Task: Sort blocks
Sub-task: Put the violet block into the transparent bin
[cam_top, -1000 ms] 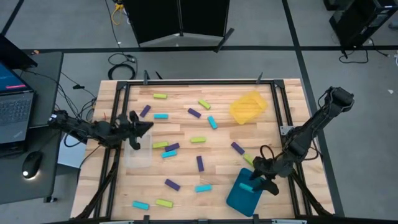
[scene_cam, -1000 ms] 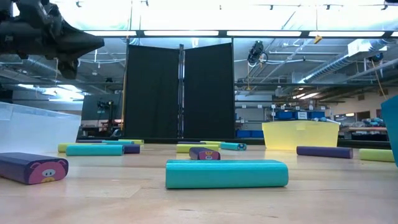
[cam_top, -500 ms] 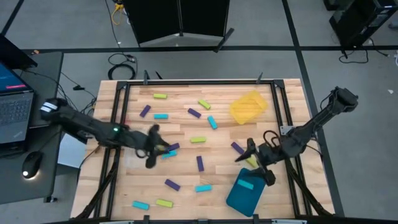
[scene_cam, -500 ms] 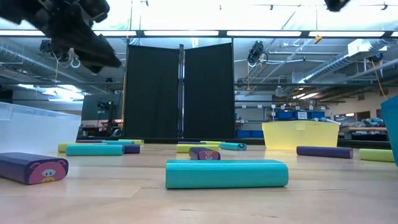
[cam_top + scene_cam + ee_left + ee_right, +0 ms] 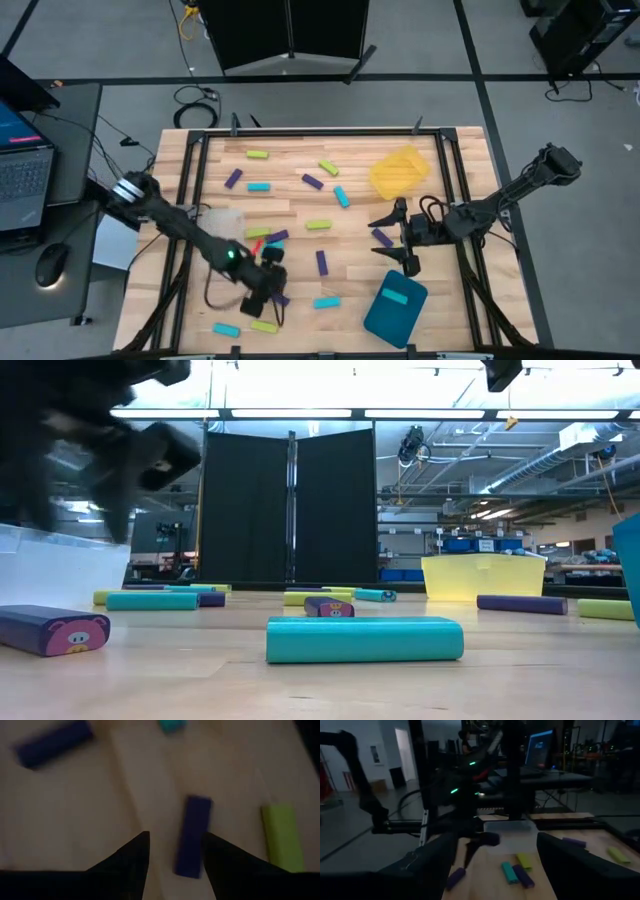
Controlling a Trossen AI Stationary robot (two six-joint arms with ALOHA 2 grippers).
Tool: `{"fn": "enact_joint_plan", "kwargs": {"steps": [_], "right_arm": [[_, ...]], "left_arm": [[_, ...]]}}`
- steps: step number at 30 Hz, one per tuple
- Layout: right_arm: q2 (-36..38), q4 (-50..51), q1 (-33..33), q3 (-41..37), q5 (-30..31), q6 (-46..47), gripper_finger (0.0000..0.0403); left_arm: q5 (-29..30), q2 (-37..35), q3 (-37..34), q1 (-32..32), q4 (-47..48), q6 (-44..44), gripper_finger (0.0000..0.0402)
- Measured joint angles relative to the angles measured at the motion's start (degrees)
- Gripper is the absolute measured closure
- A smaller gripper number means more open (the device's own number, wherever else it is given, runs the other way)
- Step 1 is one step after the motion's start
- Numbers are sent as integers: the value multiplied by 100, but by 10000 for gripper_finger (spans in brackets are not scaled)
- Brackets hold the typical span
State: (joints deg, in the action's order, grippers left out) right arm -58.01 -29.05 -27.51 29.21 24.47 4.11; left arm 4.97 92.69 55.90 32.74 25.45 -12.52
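Purple, cyan and yellow-green blocks lie scattered flat on the wooden table [image 5: 300,205]. My left gripper [image 5: 265,288] hangs open near the table's near edge, over a purple block [image 5: 192,836] that shows just past its fingertips [image 5: 175,836]; it does not touch the block. A yellow-green block [image 5: 282,837] lies beside it. My right gripper [image 5: 396,240] is open and raised between the yellow tray [image 5: 398,170] and the teal tray [image 5: 395,310], above a purple block [image 5: 381,238]. One cyan block [image 5: 397,297] lies in the teal tray.
A clear tray [image 5: 222,228] stands near the table's left side. In the low view a cyan block [image 5: 365,639] and a purple block with a pig face [image 5: 50,630] lie closest. A laptop [image 5: 20,150] sits off the table's left.
My left gripper has swung from above the clear tray toward the near edge and rightward, coming down over a purple block. My right gripper has left the teal tray, moving up, toward the far edge and leftward. The cyan block stays in the teal tray.
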Motion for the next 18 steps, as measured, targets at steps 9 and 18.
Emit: {"fn": "enact_joint_plan", "kwargs": {"steps": [9, 18], "right_arm": [[-1, 63, 40, -2, -2, -134, 110], [-1, 79, 40, -4, -4, -134, 110]], "left_arm": [[157, 898, 629, 305, 348, -378, 197], [143, 1319, 647, 262, 410, -711, 145]]}}
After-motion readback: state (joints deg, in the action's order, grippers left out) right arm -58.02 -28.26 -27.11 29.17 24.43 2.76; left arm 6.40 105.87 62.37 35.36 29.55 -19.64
